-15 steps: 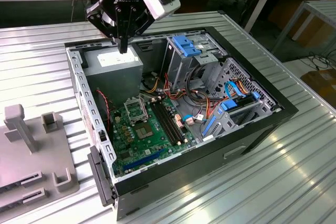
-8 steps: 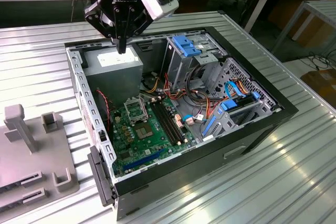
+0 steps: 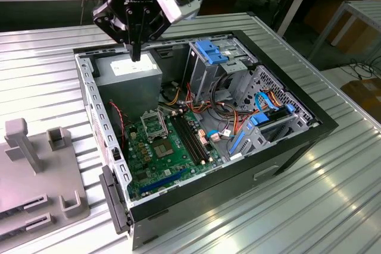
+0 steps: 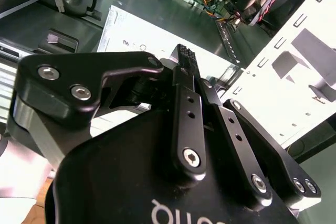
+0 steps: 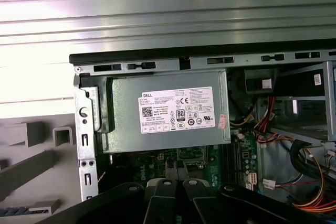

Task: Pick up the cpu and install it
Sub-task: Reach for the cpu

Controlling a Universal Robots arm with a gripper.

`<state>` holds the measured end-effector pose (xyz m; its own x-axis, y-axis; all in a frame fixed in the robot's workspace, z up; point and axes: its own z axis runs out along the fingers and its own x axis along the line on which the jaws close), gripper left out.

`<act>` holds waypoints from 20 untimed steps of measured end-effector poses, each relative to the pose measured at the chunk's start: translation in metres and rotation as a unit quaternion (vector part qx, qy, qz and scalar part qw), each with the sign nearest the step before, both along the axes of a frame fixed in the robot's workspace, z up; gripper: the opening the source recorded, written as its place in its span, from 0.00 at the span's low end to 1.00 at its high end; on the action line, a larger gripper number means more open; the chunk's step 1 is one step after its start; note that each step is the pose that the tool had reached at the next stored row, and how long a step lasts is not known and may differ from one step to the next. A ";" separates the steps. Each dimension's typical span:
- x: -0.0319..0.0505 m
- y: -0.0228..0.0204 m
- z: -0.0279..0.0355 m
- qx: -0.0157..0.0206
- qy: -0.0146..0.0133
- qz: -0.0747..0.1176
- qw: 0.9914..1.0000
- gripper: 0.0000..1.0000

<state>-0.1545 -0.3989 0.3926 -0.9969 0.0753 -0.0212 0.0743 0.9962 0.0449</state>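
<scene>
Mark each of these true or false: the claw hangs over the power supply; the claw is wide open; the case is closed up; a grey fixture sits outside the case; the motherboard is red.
1. The claw hangs over the power supply. True.
2. The claw is wide open. False: its fingers are together.
3. The case is closed up. False: it lies open and its insides show.
4. A grey fixture sits on the table outside the case, at the exterior view's left. True.
5. The motherboard is red. False: it is green.
</scene>
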 end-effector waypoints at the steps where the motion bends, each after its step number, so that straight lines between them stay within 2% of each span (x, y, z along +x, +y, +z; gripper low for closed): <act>1: -0.0010 0.0000 -0.0001 0.000 0.000 0.000 1.000 0.11; 20: -0.0121 0.0000 -0.0011 0.000 0.002 0.000 1.000 0.11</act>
